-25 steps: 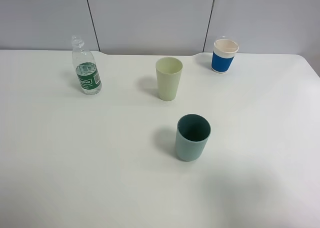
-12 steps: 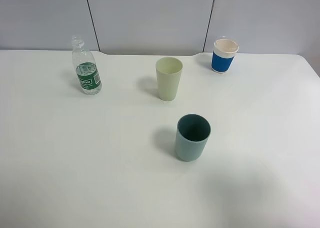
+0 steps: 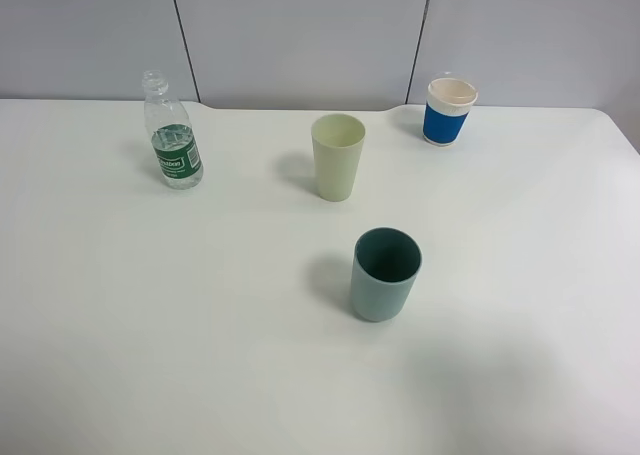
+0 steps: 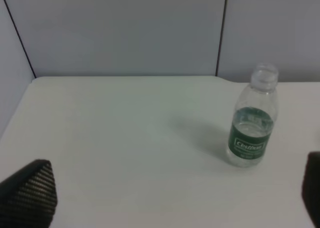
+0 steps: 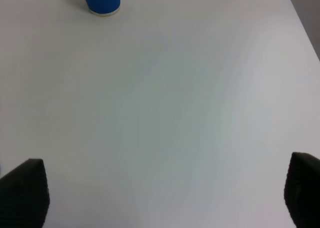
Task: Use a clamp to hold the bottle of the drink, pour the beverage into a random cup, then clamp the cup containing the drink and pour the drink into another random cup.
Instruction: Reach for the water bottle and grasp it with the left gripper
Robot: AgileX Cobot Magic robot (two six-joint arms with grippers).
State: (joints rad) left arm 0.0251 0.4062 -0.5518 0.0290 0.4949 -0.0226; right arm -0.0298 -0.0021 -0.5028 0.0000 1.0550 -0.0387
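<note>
We judge nothing done yet. The bottle [image 3: 173, 140] stands upright and ungripped at the far left of the bench [image 3: 150, 315], with the pale yellow-green tumbler [image 3: 337, 157] mid-bench and the teal cup [image 3: 385, 273] nearer us. Both pours remain. Our left pincer [image 4: 169, 193] gapes empty, facing the bottle. Our right pincer [image 5: 160, 193] is likewise open, holding nothing. Everything stands well apart, and the bottle sits near the back edge.
</note>
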